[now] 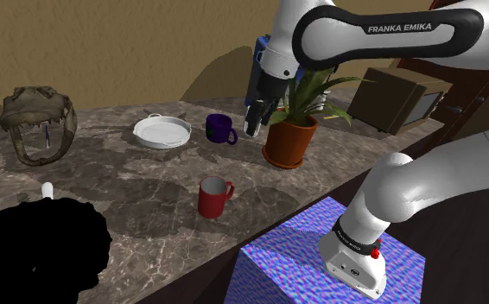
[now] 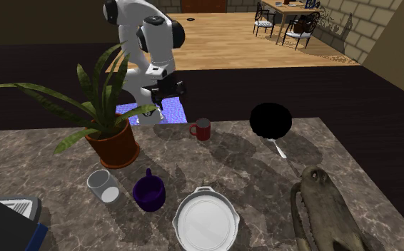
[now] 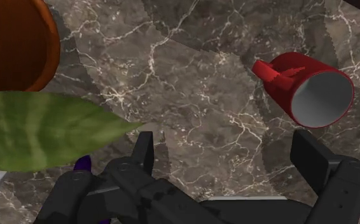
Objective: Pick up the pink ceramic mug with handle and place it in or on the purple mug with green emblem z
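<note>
**Open gripper aloft, red mug alone on the marble**

We see the gripper (image 1: 253, 121) hanging above the marble counter (image 1: 139, 177) with its two black fingers (image 3: 144, 149) spread wide and nothing between them. In the shoulder view it sits just beside the potted plant (image 1: 288, 141), between the pot and the purple mug (image 1: 219, 129).

The mug we are after reads as red, not pink. This red mug (image 1: 212, 197) stands upright on the counter near its front edge, well apart from the purple mug and untouched. In the wrist view it lies beyond one fingertip, outside the gap, and its grey inside shows.

The purple mug stands upright further back — between the plant pot and a white dish (image 1: 161, 131).
</note>
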Available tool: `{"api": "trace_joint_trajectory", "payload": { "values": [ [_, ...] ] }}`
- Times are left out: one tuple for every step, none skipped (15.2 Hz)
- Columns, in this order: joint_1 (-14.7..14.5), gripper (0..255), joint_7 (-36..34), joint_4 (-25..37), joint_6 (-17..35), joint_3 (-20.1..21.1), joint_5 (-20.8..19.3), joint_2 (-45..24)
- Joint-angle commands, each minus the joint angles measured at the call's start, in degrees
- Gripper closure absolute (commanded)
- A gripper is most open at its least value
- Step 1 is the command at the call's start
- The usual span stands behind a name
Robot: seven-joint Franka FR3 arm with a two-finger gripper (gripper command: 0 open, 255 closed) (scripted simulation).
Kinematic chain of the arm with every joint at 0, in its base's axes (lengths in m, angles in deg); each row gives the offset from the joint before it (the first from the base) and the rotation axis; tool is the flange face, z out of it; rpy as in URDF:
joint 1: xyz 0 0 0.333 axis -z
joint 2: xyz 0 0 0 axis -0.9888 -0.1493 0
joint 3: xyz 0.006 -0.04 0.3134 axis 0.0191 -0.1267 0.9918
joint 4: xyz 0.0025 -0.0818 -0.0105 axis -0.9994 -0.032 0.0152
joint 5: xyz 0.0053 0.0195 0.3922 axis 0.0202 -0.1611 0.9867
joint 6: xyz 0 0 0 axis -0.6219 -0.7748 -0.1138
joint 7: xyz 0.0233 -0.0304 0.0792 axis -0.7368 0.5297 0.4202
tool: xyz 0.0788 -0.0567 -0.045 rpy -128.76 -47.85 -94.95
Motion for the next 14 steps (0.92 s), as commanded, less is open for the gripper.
{"api": "trace_joint_trajectory", "payload": {
  "values": [
    [-0.73, 0, -1.44, -0.58, 3.02, 2.15, 0.81, -3.0],
    [-1.05, 0, -2.08, -0.74, 4.26, 3.12, 1.11, -4.39],
    [-1.35, 0, -2.73, -0.85, 5.51, 4.1, 1.37, -5.84],
    [-1.63, 0, -3.39, -0.89, 6.75, 5.07, 1.6, -7.34],
    [-1.89, 0, -4.08, -0.88, 8.0, 6.05, 1.76, -8.91],
    [-2.13, 0, -4.78, -0.81, 9.25, 7.03, 1.88, -10.54],
    [-2.36, 0, -5.51, -0.68, 10.49, 8.0, 1.92, -12.23],
    [-2.55, 0, -6.27, -0.49, 11.72, 8.98, 1.91, -13.97],
    [-2.73, 0, -7.07, -0.25, 12.94, 9.95, 1.8, -15.76],
    [-2.9, 0, -7.91, 0.06, 14.16, 10.91, 1.62, -17.61],
    [-3.04, 0, -8.76, 0.4, 15.31, 11.83, 1.34, -19.46],
    [-3.04, 0, -8.84, -0.03, 16.18, 11.98, 1.28, -19.9],
    [-3.02, 0, -8.93, -0.45, 17.05, 12.13, 1.21, -20.37],
    [-3.0, 0, -9.03, -0.86, 17.92, 12.28, 1.13, -20.85]
  ]
}}
